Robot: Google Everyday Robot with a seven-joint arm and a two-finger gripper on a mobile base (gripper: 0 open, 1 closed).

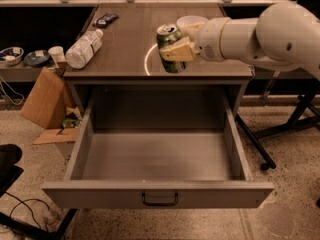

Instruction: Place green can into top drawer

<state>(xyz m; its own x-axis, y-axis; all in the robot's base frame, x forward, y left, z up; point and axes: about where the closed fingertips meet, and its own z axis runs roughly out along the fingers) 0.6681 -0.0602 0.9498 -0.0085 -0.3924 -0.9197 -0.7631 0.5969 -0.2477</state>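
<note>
Gripping the green can [168, 35], the end effector [175, 52] is holding it clamped above the bench [125, 39] front edge; releasing here would be risking it missing the open top drawer [100, 194]
</note>
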